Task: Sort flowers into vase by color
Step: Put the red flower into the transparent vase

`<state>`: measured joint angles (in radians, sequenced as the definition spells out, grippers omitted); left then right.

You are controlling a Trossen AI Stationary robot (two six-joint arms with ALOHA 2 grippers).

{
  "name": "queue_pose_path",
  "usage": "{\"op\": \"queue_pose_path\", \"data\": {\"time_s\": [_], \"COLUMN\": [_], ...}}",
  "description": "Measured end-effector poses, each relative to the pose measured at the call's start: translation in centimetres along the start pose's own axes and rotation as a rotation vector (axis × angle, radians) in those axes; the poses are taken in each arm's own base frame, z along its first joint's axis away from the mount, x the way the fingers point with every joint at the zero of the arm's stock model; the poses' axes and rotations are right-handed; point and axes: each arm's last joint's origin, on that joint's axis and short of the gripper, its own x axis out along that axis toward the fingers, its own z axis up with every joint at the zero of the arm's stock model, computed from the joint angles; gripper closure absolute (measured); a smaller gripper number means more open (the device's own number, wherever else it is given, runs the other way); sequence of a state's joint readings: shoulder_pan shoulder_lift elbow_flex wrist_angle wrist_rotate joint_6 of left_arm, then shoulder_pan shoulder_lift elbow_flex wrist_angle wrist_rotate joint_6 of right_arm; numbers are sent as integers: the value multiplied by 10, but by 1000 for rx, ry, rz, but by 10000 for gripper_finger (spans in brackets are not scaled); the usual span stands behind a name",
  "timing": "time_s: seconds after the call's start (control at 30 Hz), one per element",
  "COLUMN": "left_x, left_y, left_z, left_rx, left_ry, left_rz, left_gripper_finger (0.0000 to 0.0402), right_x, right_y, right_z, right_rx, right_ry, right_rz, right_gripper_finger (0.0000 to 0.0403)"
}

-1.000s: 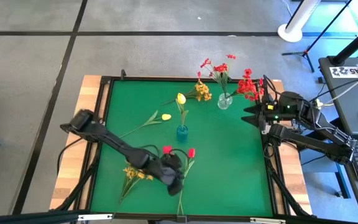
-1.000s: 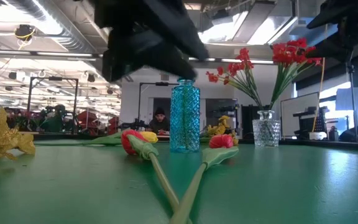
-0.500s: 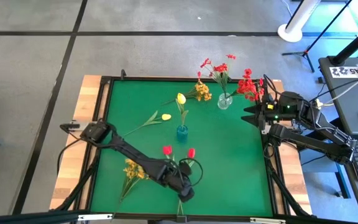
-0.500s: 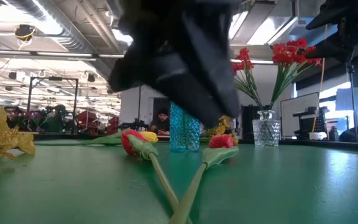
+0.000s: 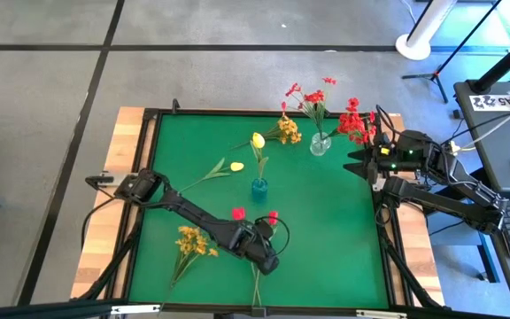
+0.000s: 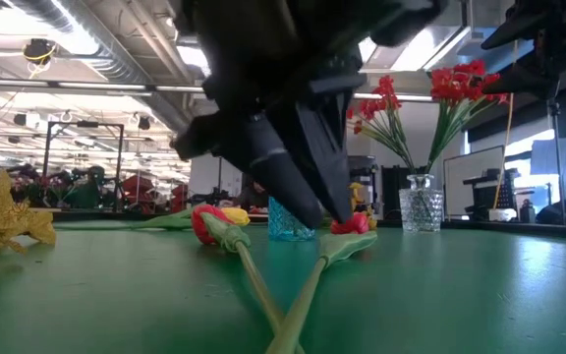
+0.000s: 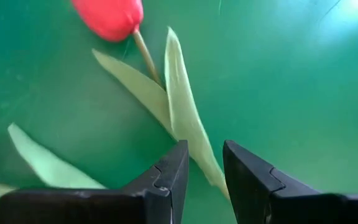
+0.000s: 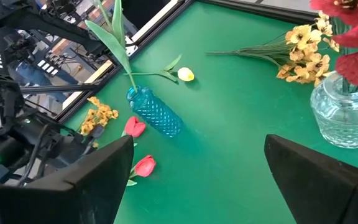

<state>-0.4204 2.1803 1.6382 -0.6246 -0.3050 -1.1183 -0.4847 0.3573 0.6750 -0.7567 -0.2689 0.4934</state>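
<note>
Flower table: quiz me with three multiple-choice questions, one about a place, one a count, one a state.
1. The left gripper is:
A. over the clear vase
B. over a red tulip's leaf
C. off the table

2. Red tulips lying on the table:
A. one
B. two
C. four

3. The blue vase is:
A. upright, holding a yellow tulip
B. lying on its side
C. upright, holding red sprays

Answers:
1 B, the left wrist view shows the leaf running between its fingers.
2 B, the high view shows two red heads side by side.
3 A, the tulip's stem rises from it.
</note>
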Motion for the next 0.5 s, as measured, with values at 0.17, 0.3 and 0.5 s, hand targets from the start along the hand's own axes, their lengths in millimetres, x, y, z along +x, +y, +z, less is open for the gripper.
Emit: {"op": "queue_pose_path", "data": {"time_s": [0.17, 0.3, 0.5], "left_x": [14, 24, 30], "left_y": [1, 4, 8], "left_z": [3, 3, 3], "left_rx": [8, 3, -24], "left_ry": [0, 34, 54], "left_rz": [-5, -6, 25], "left_gripper_finger": [305, 305, 309], "right_x": [0, 0, 0], "right_y": [0, 0, 0], "right_z": [0, 0, 0], "right_rx": [0, 0, 0], "right_ry": [-3, -3, -3], "right_rz": [-6, -7, -7], "right_gripper_finger": [43, 43, 43]}}
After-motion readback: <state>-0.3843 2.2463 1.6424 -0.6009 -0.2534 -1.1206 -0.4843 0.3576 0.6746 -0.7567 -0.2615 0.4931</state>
